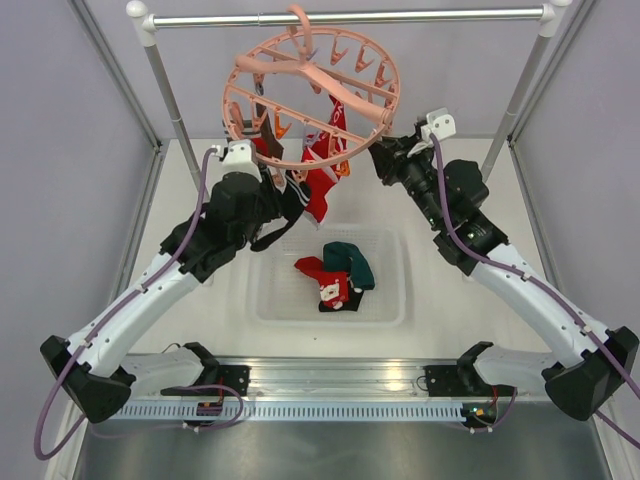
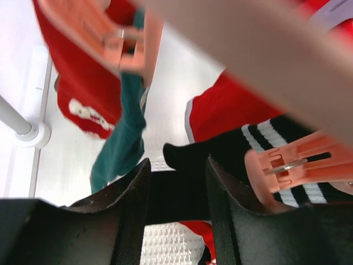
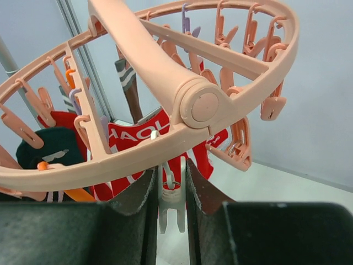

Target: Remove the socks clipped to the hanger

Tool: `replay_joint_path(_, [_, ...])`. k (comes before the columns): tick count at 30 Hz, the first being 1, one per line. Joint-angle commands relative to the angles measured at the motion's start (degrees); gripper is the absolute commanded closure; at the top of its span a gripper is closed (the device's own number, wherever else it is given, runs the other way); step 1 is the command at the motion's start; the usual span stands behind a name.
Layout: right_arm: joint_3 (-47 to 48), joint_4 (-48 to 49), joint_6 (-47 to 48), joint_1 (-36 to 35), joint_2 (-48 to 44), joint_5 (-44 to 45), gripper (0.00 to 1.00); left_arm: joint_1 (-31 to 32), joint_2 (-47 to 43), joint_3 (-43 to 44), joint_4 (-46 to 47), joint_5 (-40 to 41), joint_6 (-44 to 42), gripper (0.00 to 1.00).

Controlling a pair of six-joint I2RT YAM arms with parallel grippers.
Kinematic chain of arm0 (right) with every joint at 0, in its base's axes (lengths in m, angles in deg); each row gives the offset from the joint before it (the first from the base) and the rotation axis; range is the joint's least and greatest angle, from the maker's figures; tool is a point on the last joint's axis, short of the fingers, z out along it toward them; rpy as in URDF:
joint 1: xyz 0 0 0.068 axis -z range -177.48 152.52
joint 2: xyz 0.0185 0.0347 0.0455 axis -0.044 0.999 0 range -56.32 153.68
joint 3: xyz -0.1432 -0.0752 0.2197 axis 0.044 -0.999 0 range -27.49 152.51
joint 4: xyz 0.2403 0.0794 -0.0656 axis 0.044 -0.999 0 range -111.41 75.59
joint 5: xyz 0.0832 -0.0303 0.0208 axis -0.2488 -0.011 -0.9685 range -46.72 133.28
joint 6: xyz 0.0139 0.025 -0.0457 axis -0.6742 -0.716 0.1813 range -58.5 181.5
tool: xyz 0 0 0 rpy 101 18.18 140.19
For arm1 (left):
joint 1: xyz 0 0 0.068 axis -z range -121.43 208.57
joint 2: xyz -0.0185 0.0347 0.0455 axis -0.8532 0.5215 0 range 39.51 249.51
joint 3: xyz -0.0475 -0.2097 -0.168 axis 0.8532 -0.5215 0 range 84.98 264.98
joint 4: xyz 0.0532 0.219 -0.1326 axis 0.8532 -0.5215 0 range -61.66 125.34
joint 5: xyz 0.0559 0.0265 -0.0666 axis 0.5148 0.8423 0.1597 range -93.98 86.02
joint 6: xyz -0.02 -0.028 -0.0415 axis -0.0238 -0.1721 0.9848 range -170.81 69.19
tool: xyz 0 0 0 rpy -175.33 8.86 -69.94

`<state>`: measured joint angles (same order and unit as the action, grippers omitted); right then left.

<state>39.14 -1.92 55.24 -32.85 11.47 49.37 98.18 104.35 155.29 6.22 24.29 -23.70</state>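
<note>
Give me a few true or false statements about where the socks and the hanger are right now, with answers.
1. The hanger hangs from the grey rail. True.
2. The clear bin on the table holds nothing. False: a teal sock and others lie in it.
3. A black striped sock is clipped to the hanger. True.
4. Every sock is off the hanger. False: red socks also hang from it.

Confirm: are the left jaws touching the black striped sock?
Not touching. Left wrist view shows the black striped sock just beyond the jaws, which are still open.
</note>
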Motion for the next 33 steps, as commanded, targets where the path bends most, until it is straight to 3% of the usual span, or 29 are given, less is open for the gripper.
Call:
replay_joint_path(1, [3.59, 1.4, -1.65, 1.44, 1.2, -3.8, 0.76, -0.07, 0.73, 4.39, 2.41, -2.6, -4.78, 0.52])
replay_joint_path(7, [4.65, 1.48, -2.88, 3.2, 2.78, -6.0, 0.72, 0.55, 3.18, 8.79, 2.23, -5.33, -9.0, 0.53])
replay_joint_path(10, [4.56, 1.48, -3.05, 3.47, 3.14, -5.91, 0.58, 1.69, 3.89, 10.02, 2.23, -5.51, -10.32, 0.54])
replay_joint_path(11, [4.47, 1.48, -3.14, 3.47, 3.23, -6.0, 0.49, 2.04, 4.24, 10.38, 2.23, -5.51, -11.02, 0.54])
replay_joint_path(14, [3.42, 1.75, -3.58, 3.47, 2.79, -8.02, 0.32, 3.18, 5.2, 11.69, 2.23, -5.6, -12.08, 0.55])
replay_joint_path(17, [1.41, 2.54, -4.28, 3.47, 1.91, -8.9, 0.25, 4.15, 5.91, 12.84, 2.14, -5.51, -12.96, 0.55])
replay_joint_path(33, [-17.05, 10.98, -7.36, 3.47, -8.29, -16.89, 0.22, 7.05, 9.87, 17.5, 1.44, -3.75, -14.98, 0.56])
